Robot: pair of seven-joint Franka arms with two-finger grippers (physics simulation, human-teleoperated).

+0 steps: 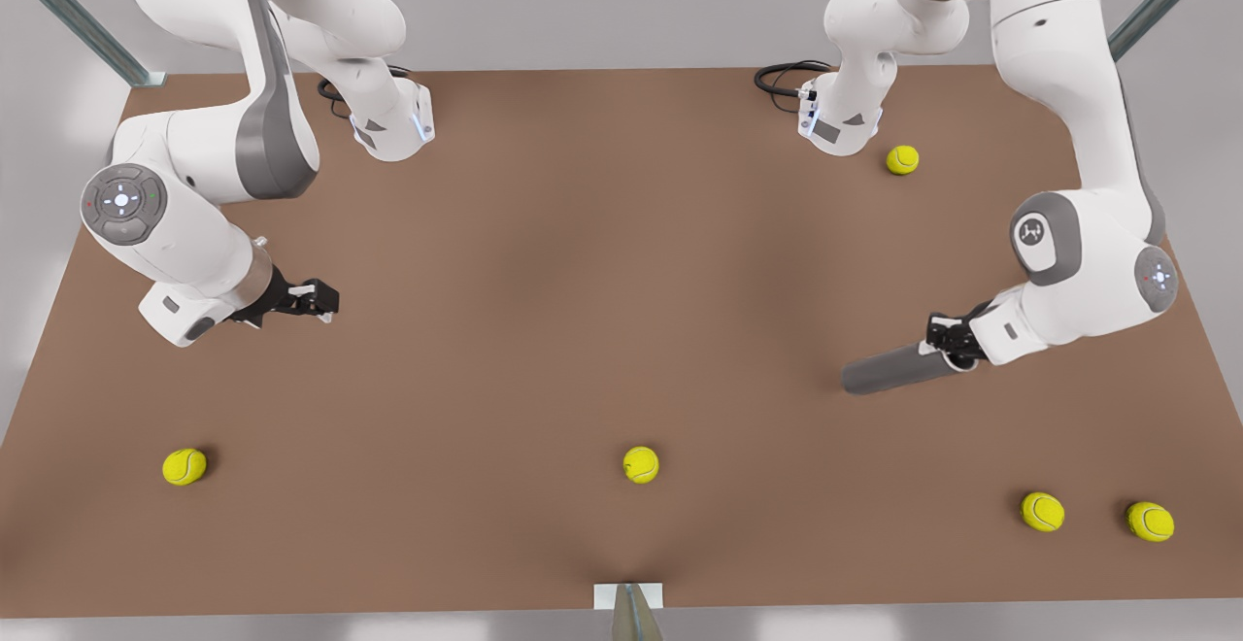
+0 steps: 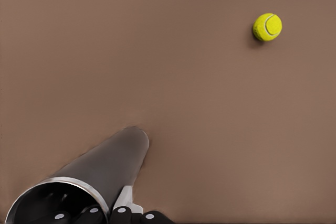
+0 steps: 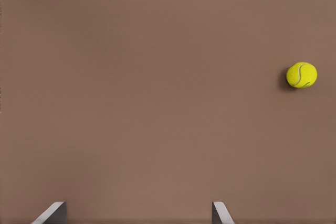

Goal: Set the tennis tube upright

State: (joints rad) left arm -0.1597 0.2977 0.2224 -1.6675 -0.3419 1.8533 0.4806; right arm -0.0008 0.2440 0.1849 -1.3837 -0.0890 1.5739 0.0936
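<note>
While the tennis tube (image 1: 889, 369) lies tilted well in from the table's (image 1: 544, 262) edge on the front view's right, left gripper (image 1: 947, 342) clamps its rim; right gripper (image 1: 320, 301) waits, fingers apart.

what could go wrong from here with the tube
The left gripper pinches the tennis tube only at its rim, with the body cantilevered out sideways, so it may pivot or slip while being tipped up. A tennis ball lies nearby; a dropped tube could strike it. The right gripper waits open.

The left end effector (image 2: 105, 214) and tennis tube (image 2: 100, 174) rim are cut off by the wrist view's edge.
</note>
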